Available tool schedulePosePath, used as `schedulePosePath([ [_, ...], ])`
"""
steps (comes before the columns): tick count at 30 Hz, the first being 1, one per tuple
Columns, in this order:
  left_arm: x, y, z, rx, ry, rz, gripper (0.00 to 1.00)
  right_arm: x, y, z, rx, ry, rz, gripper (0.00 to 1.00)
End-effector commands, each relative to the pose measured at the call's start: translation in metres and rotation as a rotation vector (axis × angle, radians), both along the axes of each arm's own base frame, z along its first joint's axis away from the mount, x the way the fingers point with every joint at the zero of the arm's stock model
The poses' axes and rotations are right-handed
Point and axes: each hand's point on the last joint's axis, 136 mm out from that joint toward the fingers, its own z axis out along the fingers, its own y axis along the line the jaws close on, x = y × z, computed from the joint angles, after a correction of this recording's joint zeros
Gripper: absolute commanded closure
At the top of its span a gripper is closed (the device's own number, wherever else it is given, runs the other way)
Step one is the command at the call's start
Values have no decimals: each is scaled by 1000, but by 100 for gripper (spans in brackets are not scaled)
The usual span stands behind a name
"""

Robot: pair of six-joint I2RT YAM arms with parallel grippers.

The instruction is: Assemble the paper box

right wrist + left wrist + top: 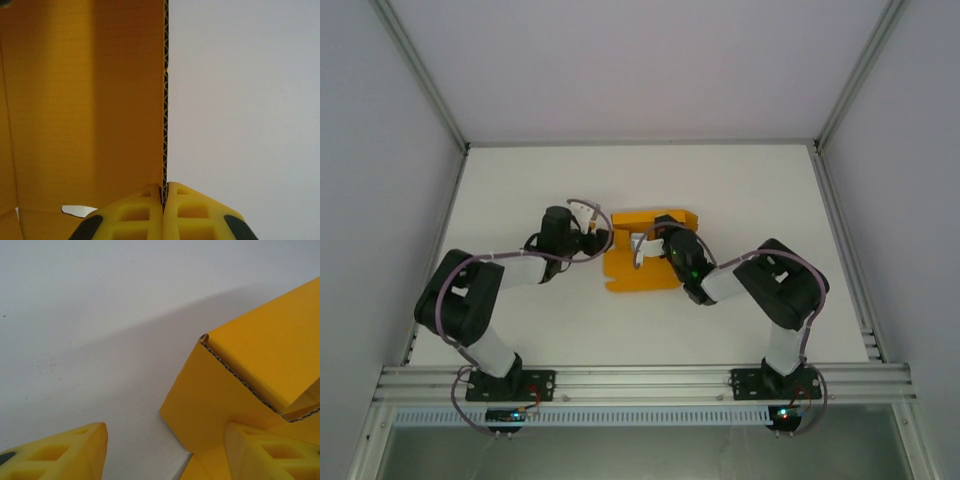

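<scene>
The orange-yellow paper box [638,272] lies partly folded at the middle of the white table, with a raised wall along its far side. My right gripper [652,243] reaches over it from the right. In the right wrist view this gripper [164,188] is shut on the edge of an upright corrugated card wall [90,110], which runs straight up from the fingertips. My left gripper [603,240] sits at the box's left side. In the left wrist view it [166,432] stands open, and a folded corner of the box [225,390] rises just beside its right finger [270,452].
White enclosure walls with aluminium rails [640,380] surround the table [520,180]. Bare white surface stretches behind and to both sides of the box. Both arms bend inward over the table's near half.
</scene>
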Motion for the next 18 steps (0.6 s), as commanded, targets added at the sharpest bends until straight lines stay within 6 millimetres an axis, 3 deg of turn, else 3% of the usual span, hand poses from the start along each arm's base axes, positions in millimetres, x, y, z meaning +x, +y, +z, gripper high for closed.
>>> schedulePosePath([
  [1, 6, -14, 7, 14, -69, -46, 38, -3, 5, -4, -18, -1, 11, 100],
  [8, -5, -29, -6, 32, -49, -81, 39, -2, 0, -13, -41, 42, -15, 100],
  [18, -18, -21, -20, 49, 7, -69, 44, -1, -9, -16, -54, 56, -48, 100],
])
